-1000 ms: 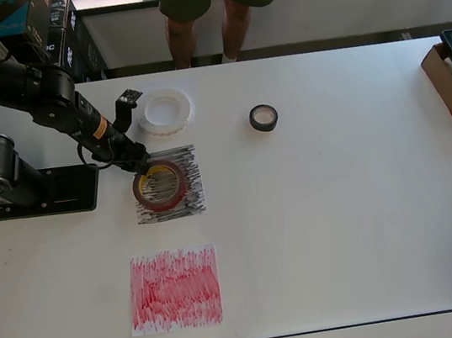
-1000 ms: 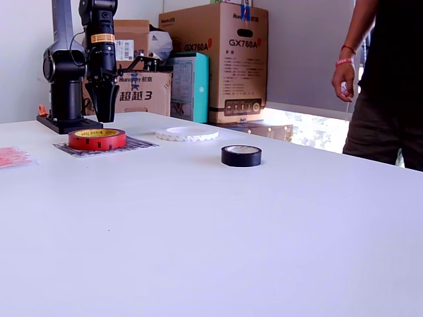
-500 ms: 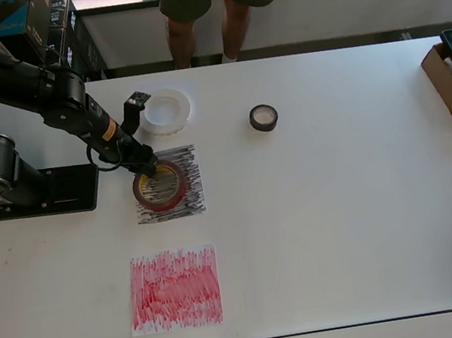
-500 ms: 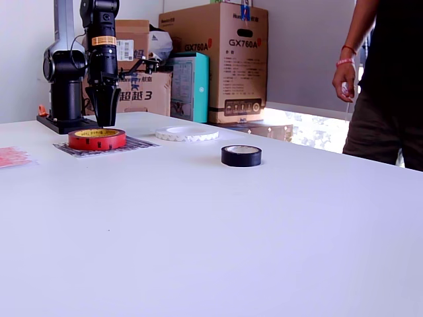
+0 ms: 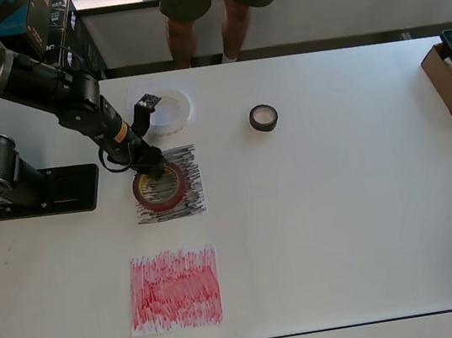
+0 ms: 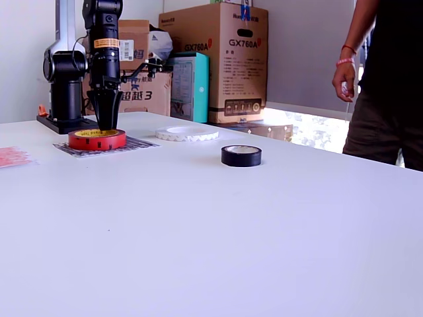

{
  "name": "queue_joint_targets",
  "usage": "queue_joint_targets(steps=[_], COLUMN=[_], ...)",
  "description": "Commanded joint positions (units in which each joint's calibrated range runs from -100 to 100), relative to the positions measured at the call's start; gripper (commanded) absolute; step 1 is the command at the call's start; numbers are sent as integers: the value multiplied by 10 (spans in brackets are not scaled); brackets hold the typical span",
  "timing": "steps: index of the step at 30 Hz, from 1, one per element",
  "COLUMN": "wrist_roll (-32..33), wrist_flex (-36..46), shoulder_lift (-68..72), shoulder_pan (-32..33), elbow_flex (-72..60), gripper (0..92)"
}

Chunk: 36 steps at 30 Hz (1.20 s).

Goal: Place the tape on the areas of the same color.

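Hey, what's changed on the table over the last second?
The arm's tool has come down onto the dark-red tape ring with the yellowish core, its tip now at the ring's opening; nothing is gripped yet. The ring stays on the black-scribbled sheet. The white ring, small black roll and red-scribbled sheet haven't moved.

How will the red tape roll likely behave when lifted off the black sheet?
The red tape roll looks like a stiff ring, probably light. Lying flat, it shouldn't roll. The black sheet underneath may shift, being thin paper.
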Motion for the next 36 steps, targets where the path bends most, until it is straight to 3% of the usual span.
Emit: queue_joint_targets(steps=[1, 13, 20, 34, 36], wrist_roll=[-1, -2, -2, -2, -2], wrist_flex=[4, 3, -75, -71, -71], shoulder_lift=[2, 3, 21, 30, 30], shoulder_pan=[0, 0, 0, -1, -1], elbow_flex=[2, -8, -3, 1, 1], gripper=[625, 625, 625, 623, 583])
